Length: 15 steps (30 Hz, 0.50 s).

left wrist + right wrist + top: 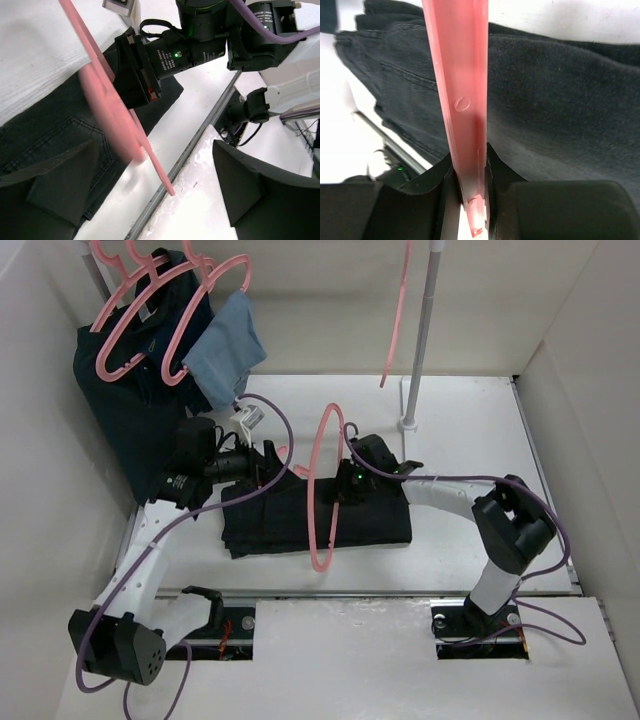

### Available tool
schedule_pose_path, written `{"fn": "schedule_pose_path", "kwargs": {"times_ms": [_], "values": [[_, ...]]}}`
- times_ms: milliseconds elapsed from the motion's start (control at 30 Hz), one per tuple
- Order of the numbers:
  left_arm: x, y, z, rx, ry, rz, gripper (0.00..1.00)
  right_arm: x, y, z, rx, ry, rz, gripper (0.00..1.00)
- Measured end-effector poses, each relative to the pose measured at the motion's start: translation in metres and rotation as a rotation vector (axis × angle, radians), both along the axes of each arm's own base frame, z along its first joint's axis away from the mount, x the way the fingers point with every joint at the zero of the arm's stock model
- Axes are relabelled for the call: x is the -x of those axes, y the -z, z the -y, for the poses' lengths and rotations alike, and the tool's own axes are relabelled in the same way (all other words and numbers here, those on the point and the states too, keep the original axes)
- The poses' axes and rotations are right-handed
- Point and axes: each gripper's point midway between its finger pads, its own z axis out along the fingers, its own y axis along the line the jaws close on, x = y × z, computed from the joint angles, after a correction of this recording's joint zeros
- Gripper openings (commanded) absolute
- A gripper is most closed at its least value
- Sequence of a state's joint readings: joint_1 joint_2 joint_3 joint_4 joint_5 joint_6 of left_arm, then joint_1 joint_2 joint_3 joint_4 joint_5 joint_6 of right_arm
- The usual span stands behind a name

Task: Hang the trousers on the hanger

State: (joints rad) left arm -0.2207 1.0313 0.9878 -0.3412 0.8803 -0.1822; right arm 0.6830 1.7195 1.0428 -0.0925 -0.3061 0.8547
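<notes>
The black trousers [370, 525] lie folded flat in the middle of the table; they also show in the left wrist view [60, 135] and the right wrist view [560, 90]. My right gripper [338, 485] is shut on the pink hanger [312, 510] and holds it upright on edge over the trousers. In the right wrist view the fingers [495, 175] clamp the hanger's bar [462, 100]. My left gripper [268, 468] is open and empty at the trousers' upper left edge. In its own view [155, 150] the hanger [90, 40] crosses in front of it.
Pink hangers with a dark navy garment [130, 410] and a light-blue cloth [225, 350] hang at the back left. A bare pink hanger [398, 310] hangs beside the rack pole [420, 340]. White walls stand on both sides. A metal strip [400, 592] runs along the table's near edge.
</notes>
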Motion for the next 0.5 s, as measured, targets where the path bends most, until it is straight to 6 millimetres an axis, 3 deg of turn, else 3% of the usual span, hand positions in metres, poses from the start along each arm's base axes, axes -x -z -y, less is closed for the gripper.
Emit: {"fn": "schedule_pose_path", "kwargs": {"times_ms": [133,167,233,300,333,367,500], "values": [[-0.007,0.012,0.000,-0.011,-0.024,-0.046,0.46,0.000,0.001,0.002,0.051,-0.041,0.017,0.00],[-0.009,0.016,-0.001,-0.019,-0.032,-0.054,0.25,0.000,0.002,0.003,0.062,-0.049,0.021,0.00],[-0.012,0.025,-0.004,-0.037,-0.057,-0.075,0.00,0.002,0.004,0.006,0.083,-0.062,0.026,0.00],[-0.016,0.033,-0.007,-0.060,-0.088,-0.094,0.00,0.002,0.007,0.009,0.105,-0.063,0.026,0.01],[-0.017,0.037,-0.010,-0.076,-0.108,-0.106,0.00,0.002,0.008,0.011,0.115,-0.061,0.026,0.12],[-0.019,0.041,-0.012,-0.089,-0.125,-0.115,0.00,0.003,0.010,0.013,0.123,-0.060,0.024,0.43],[-0.026,0.051,-0.023,-0.130,-0.203,-0.138,0.00,0.006,0.012,0.018,0.165,-0.103,0.032,0.86]]}}
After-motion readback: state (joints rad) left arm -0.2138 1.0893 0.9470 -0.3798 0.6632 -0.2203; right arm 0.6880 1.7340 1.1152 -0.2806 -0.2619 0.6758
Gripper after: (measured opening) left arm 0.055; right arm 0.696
